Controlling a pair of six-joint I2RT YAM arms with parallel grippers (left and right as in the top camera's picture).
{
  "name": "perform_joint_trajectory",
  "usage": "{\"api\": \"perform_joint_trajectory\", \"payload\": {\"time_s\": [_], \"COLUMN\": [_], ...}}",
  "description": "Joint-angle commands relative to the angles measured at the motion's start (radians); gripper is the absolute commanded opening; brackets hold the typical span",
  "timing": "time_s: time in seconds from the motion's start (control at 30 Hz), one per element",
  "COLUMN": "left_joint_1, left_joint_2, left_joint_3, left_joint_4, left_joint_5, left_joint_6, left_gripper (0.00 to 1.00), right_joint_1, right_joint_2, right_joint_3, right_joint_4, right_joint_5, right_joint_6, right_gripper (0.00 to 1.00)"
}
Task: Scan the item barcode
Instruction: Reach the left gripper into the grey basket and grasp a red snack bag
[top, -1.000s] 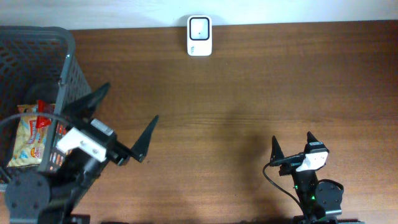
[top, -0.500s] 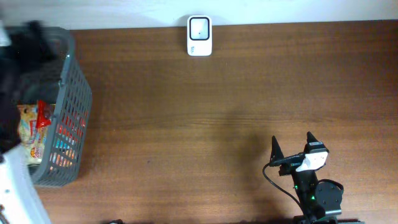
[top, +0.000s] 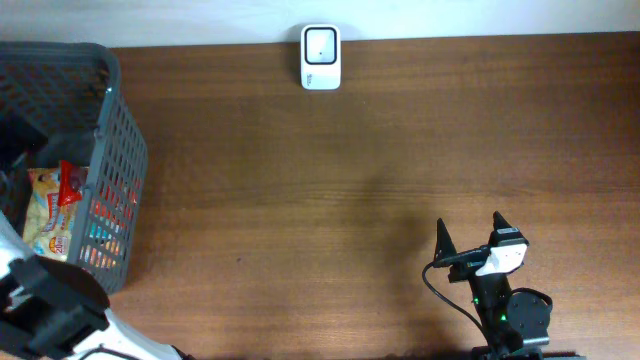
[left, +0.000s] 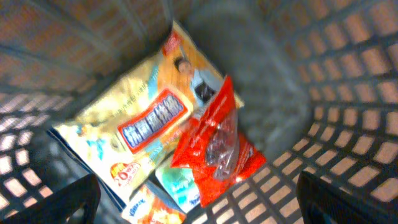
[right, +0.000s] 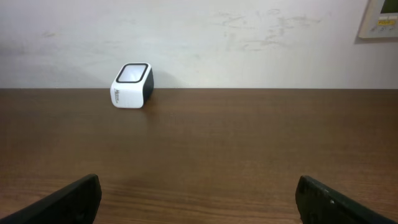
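Observation:
A grey mesh basket (top: 118, 150) stands at the table's left edge and holds the items. In the left wrist view I see a yellow snack bag (left: 134, 118), a red packet (left: 217, 152) lying on it, and a teal-and-white pack (left: 177, 186) under both. The overhead view shows the yellow snack bag (top: 45, 215) too. My left gripper (left: 199, 202) hangs open above these items inside the basket (left: 348, 74), holding nothing. The white barcode scanner (top: 321, 58) stands at the table's far edge. My right gripper (top: 470, 228) rests open and empty near the front right, facing the scanner (right: 132, 86).
An orange tissue pack (left: 155, 211) lies at the bottom of the pile. The left arm's white body (top: 60, 320) fills the front-left corner. A pale wall (right: 249, 37) rises behind the table, with a control panel (right: 380, 18) on it at the right.
The left arm has swung left, from over the table beside the basket to above the basket's contents. The right arm has not moved.

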Motion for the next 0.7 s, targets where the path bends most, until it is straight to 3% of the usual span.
{"api": "perform_joint_trajectory", "payload": {"time_s": [0.0,0.33,0.37,0.53,0.57,0.67], "left_joint_1": [0.001,-0.079,-0.079,-0.079,-0.079,-0.079], "left_joint_2": [0.11,0.267,0.268,0.268,0.268,0.267], "left_joint_3": [0.0,-0.04,-0.057,-0.207,-0.207,-0.205], "left_joint_4": [-0.051,-0.054,-0.043,0.037,0.036,0.047], "left_joint_5": [0.052,0.051,0.051,0.05,0.051,0.051], "left_joint_6": [0.013,0.019,0.019,0.02,0.02,0.019], "left_gripper": [0.99,0.96,0.91,0.89,0.84,0.45], "right_joint_1": [0.006,0.006,0.006,0.006,0.006,0.006], "right_joint_2": [-0.006,-0.006,-0.006,-0.006,-0.006,-0.006], "right_joint_3": [-0.008,-0.008,-0.008,-0.008,-0.008,-0.008], "right_joint_4": [-0.001,-0.001,-0.001,-0.001,-0.001,-0.001], "right_joint_5": [0.005,0.005,0.005,0.005,0.005,0.005], "right_joint_6": [0.005,0.005,0.005,0.005,0.005,0.005], "right_gripper": [0.98,0.98,0.98,0.98,0.98,0.98]}}
